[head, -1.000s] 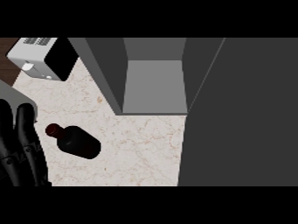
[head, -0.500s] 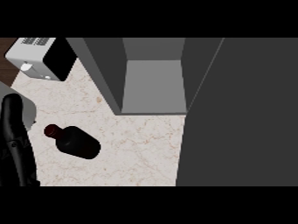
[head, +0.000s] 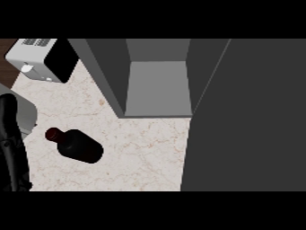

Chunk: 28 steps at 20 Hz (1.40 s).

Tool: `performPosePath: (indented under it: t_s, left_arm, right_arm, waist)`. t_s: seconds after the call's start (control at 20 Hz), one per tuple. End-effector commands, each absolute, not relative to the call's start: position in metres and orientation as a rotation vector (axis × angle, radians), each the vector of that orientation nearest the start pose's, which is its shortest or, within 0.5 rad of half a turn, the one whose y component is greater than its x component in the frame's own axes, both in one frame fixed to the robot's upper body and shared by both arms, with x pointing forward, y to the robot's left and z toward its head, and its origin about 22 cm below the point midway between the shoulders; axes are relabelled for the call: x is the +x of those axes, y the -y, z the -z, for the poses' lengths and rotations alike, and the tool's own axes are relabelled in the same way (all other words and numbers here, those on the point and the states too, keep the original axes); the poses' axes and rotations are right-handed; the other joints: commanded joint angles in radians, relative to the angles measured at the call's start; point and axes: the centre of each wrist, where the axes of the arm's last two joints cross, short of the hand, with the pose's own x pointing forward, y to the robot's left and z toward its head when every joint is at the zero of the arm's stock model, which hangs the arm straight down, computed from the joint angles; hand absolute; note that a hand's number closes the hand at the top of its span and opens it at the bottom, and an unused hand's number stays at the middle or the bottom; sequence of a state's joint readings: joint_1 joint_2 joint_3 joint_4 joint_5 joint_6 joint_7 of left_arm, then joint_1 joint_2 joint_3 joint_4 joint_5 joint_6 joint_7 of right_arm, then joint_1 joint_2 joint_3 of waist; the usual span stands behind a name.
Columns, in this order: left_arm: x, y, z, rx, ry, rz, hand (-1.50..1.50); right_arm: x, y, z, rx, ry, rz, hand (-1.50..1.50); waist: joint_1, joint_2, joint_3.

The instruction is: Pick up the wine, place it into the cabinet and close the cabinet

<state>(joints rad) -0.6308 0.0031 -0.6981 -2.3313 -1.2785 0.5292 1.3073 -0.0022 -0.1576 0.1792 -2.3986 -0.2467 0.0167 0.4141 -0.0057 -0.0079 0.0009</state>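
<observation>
Overhead, the cabinet [head: 159, 85] stands open, far to the right of the left hand [head: 6, 148], its dark door [head: 261, 117] swung out over the marbled tabletop [head: 142, 157]. That black hand rests with straight fingers, holding nothing. Just right of it, apart, lies the wine [head: 76, 146]. Beyond the fingertips sits a toaster [head: 42, 60].

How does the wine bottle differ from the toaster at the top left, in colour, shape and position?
The wine bottle is dark, almost black with a reddish cap; the toaster is white with one black side. The bottle is rounded with a narrow neck; the toaster is boxy. The bottle lies near the left hand; the toaster sits farther back. Both rest on the marble counter.
</observation>
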Motion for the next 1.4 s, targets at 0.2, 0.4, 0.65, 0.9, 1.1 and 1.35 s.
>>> performPosePath:
  t_s: [0.2,0.4,0.65,0.9,1.1,1.35]
  left_arm:
    - [0.140,-0.089,-0.223,0.407,1.875,-0.262,-1.50]
    - [0.160,-0.089,-0.217,0.409,1.824,-0.273,-1.50]
    - [0.176,-0.106,-0.193,0.418,1.779,-0.314,-1.50]
    - [0.179,-0.117,-0.168,0.488,1.746,-0.363,-1.50]
    - [0.191,-0.140,-0.135,0.622,1.730,-0.380,-1.50]
    - [0.194,-0.157,-0.105,0.653,1.698,-0.420,-1.50]
  right_arm:
    - [0.144,0.210,-0.184,0.311,1.982,-0.213,-1.50]
    - [0.146,0.227,-0.186,0.273,1.992,-0.228,-1.50]
    - [0.154,0.229,-0.182,0.278,1.989,-0.222,-1.50]
    - [0.140,0.251,-0.180,0.268,2.003,-0.219,-1.50]
    - [0.146,0.244,-0.189,0.273,1.985,-0.238,-1.50]
    - [0.125,0.252,-0.181,0.284,1.993,-0.235,-1.50]
  waist:
    - [-0.003,0.006,-0.001]
    - [-0.008,0.008,-0.001]
    - [-0.004,0.011,-0.001]
    - [-0.006,0.008,-0.001]
    - [0.001,0.009,-0.002]
    - [-0.012,0.007,-0.002]
